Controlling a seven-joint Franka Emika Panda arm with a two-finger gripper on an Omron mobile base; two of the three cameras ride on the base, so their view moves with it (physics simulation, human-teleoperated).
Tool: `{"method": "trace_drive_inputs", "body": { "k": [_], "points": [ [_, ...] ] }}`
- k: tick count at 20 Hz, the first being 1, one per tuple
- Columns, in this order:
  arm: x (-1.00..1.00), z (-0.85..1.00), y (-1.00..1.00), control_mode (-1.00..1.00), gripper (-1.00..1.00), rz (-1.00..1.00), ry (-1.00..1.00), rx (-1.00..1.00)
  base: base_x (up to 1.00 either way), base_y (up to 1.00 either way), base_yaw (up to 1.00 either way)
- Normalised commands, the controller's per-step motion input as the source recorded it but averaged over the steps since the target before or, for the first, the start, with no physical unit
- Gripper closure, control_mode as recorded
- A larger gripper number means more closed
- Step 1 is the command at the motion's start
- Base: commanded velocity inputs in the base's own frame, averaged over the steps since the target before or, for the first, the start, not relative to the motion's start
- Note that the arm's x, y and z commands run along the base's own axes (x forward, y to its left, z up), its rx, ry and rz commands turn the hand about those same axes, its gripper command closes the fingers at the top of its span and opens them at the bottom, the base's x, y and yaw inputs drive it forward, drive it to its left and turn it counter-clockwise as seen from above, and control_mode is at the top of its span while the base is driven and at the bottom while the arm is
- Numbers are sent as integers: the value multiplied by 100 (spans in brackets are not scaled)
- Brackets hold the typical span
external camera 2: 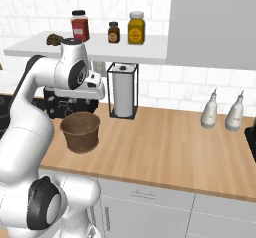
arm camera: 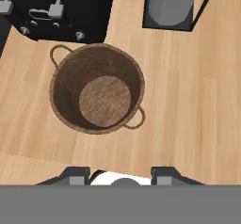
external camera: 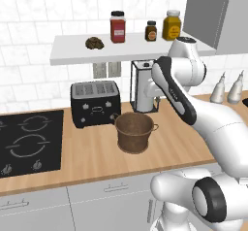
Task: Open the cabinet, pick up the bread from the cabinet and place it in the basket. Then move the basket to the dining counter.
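While the bread (external camera: 94, 42) is left on the cabinet (external camera: 131, 52) shelf, the gripper (arm camera: 123, 173), its 2 fingers parted and empty, is held above the empty basket (arm camera: 96, 88) for a downward view.

1. Basket (external camera: 134, 132) standing on the surface (external camera: 92, 152), just in front of the toaster (external camera: 95, 102) and slightly to its right.
2. Paper towel holder (external camera: 143, 86) behind the basket, right of the toaster.
3. Hob (external camera: 30, 142) set into the surface, left of the toaster.
4. Bread (external camera: 94, 42) on the cabinet (external camera: 72, 53) shelf above the toaster, three jars (external camera: 117, 26) to its right.
5. Two bottles (external camera 2: 218, 111) far right, near the wall.
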Motion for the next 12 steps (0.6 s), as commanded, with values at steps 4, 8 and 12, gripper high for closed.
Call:
{"method": "trace_drive_inputs", "body": {
  "k": [4,8,12],
  "points": [
    [1,0,5,-100,-100,0,0,-2,0,0,0],
    [0,0,0,-100,-100,0,0,0,0,0,0],
    [0,0,0,-100,-100,0,0,0,0,0,0]
  ]
}}
